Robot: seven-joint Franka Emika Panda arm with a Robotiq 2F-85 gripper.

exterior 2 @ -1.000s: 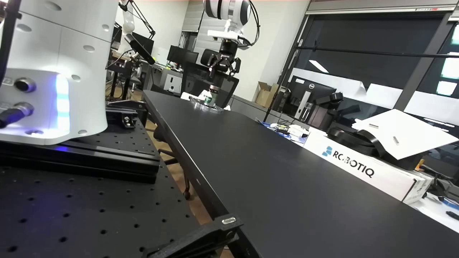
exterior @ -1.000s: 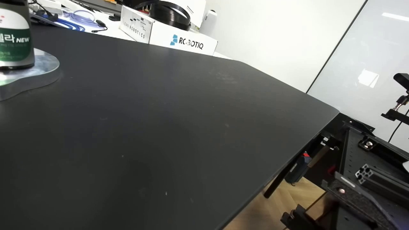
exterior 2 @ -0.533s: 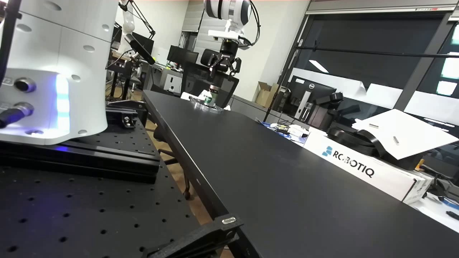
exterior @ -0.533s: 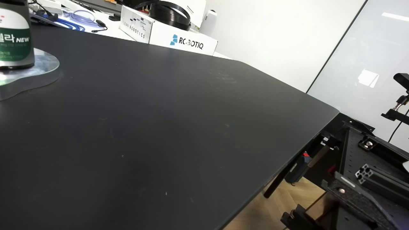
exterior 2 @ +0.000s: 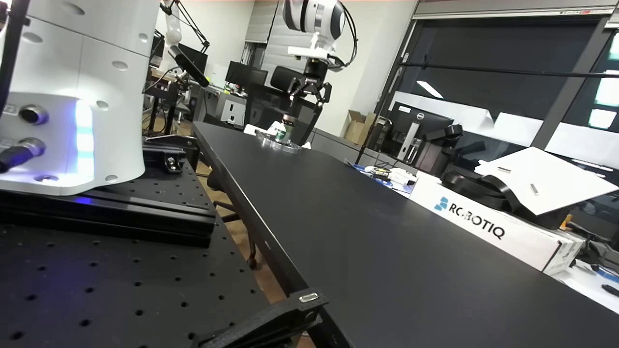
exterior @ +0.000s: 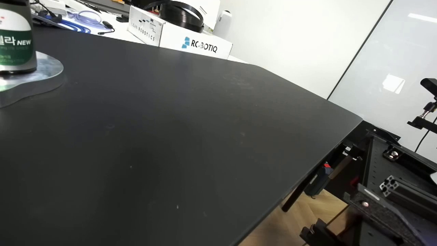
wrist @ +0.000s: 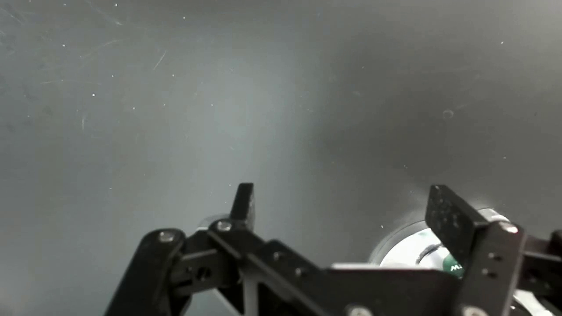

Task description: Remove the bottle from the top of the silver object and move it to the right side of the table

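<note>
The bottle (exterior: 15, 48), dark with a green and white label, stands upright on the silver object (exterior: 49, 66) at the left edge of an exterior view. Both also show at the far end of the black table (exterior 2: 348, 217), the bottle (exterior 2: 286, 129) standing on the silver object (exterior 2: 289, 148). My gripper (exterior 2: 306, 102) is above the bottle there, apart from it. In the wrist view the gripper (wrist: 342, 188) is open, with nothing between its fingers. The silver object (wrist: 401, 252) and part of the bottle's label (wrist: 451, 264) show at the lower right, partly hidden behind the right finger.
A white Robotiq box (exterior 2: 483, 224) stands along the table's far side, with a black roll and white sheet on it. Cables (exterior: 87, 20) lie near it. The robot base (exterior 2: 87, 111) and mounting plate (exterior 2: 121, 285) are on the near side. An office chair (exterior 2: 263, 104) stands behind the bottle.
In an exterior view, my arm and gripper have moved a little to the right and slightly down over the last half second. The bottle and silver object have not moved.
</note>
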